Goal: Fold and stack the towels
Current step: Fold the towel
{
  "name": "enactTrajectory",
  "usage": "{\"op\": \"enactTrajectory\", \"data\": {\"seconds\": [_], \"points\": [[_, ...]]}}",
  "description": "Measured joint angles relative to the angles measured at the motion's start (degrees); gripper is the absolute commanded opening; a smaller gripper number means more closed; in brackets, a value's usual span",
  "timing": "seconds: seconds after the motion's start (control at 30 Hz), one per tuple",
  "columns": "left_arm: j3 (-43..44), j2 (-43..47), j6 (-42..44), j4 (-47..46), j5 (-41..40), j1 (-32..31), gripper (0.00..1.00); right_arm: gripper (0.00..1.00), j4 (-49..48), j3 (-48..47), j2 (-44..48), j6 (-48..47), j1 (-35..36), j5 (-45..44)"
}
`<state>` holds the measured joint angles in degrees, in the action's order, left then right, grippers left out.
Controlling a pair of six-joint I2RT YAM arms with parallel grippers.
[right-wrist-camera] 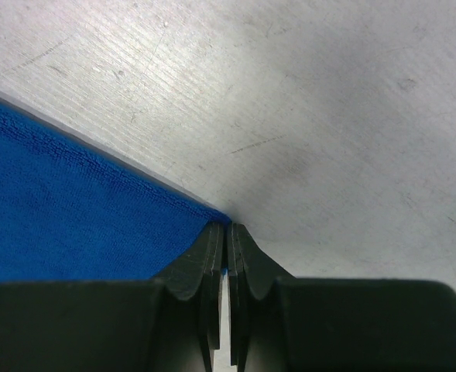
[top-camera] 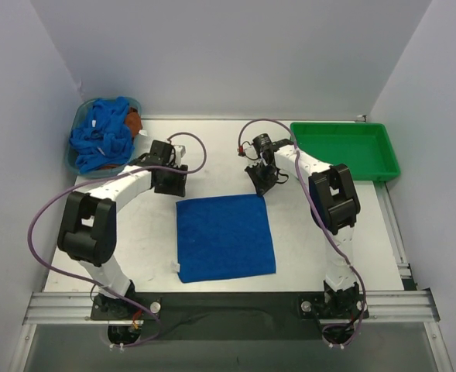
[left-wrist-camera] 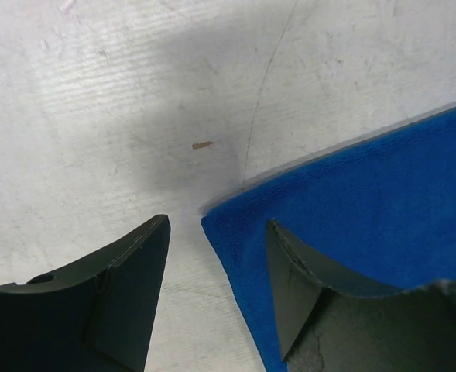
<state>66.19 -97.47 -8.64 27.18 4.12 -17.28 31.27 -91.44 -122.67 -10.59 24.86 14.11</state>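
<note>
Blue towel flat on table (far corner in right hand)

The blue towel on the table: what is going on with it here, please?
Two robot arms seem to be preparing to fold one blue towel, which lies flat on the table. The right gripper is shut on the towel's far right corner. The left gripper is open above the far left corner and has not closed yet. Some crumpled towels wait in a bin at the far left, and a green tray stands at the far right.
</note>
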Motion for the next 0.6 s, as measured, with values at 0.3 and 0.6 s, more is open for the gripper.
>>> {"op": "enactTrajectory", "data": {"seconds": [0.3, 0.6], "points": [[0.17, -6.36, 1.51, 2.91, -2.4, -1.68, 0.52, 0.0, -0.2, 0.2, 0.09, -0.02, 0.0, 0.02], [2.58, -8.74, 1.84, 4.02, -5.11, -2.21, 0.52, 0.0, -0.28, 0.28, 0.11, -0.02, 0.0, 0.02]]}}
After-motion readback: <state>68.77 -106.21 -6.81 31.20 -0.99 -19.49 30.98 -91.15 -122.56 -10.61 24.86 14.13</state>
